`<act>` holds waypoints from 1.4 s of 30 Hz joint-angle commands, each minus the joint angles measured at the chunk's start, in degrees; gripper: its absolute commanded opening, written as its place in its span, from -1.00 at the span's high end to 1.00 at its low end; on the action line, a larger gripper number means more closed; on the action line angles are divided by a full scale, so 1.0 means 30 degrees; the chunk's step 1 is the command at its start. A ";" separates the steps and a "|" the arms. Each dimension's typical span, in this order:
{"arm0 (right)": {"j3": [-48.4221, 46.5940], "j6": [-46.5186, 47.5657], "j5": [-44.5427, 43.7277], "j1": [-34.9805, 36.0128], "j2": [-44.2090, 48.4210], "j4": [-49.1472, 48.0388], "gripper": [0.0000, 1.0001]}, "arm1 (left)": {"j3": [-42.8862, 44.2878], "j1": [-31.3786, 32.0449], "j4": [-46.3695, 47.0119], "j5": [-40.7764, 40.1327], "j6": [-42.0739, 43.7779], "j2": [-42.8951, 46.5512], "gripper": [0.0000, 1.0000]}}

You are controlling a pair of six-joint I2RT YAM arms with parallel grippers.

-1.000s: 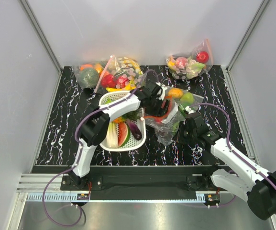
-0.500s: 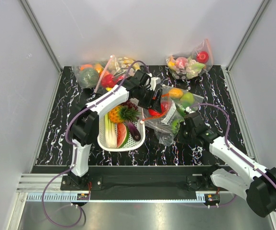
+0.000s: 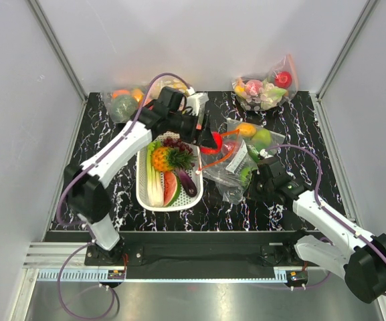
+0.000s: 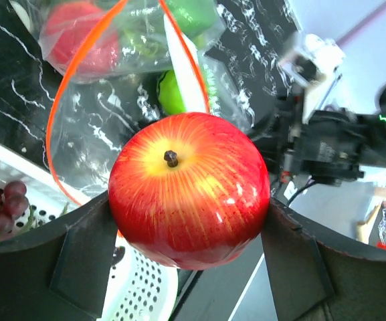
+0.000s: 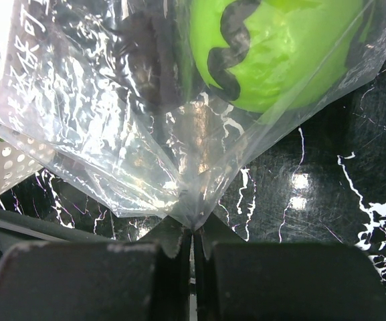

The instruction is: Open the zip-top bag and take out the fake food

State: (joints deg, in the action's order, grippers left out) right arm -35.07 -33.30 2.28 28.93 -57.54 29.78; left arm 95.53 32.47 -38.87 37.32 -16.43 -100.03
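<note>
My left gripper is shut on a red round fruit, a piece of the fake food, held in the air. In the top view that gripper hangs between the white basket's far end and the zip-top bag. The bag's mouth, rimmed by an orange-red strip, gapes just beyond the fruit. A green round fruit still lies inside the bag. My right gripper is shut on the bag's near corner, low over the table. An orange-yellow pineapple lies in the basket.
The white basket holds a leek, a watermelon slice, grapes and an eggplant. Behind it stand a dotted bag and a bag of produce. Another bag sits at back right, and an orange and green apple lie in the zip-top bag.
My left arm has pulled back to the left and away from the bag's mouth, carrying the red fruit. The pineapple now shows in the basket. The right arm has stayed put.
</note>
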 commanded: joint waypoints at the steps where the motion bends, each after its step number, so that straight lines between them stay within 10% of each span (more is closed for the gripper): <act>1: -0.0380 -0.0092 -0.0673 0.0143 0.0136 -0.0142 1.00 | -0.1809 -0.0654 0.1939 0.0338 -0.0822 0.2576 0.12; 23: -0.0380 0.0025 -0.0322 0.0143 0.0078 -0.0200 1.00 | -1.1068 -0.1623 -0.3566 -0.8337 0.0876 0.8646 0.12; 27: -0.0380 0.0025 -0.0293 0.0143 0.0107 -0.0200 1.00 | -1.1656 -0.1595 -0.3245 -0.8836 0.0788 0.8295 -0.02; 32: -0.0380 0.0025 -0.0293 0.0114 0.0136 -0.0171 1.00 | -1.1423 -0.1623 -0.3155 -0.9013 0.0758 0.7798 -0.67; 42: -0.0381 -0.0004 -0.0322 0.0143 0.0166 -0.0142 1.00 | -1.1129 -0.1624 -0.3302 -0.9334 0.0759 0.7445 -0.90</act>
State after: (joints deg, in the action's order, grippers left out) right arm -35.07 -33.30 2.15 28.95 -57.52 29.80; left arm 60.29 27.68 -49.93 11.03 -13.98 -77.84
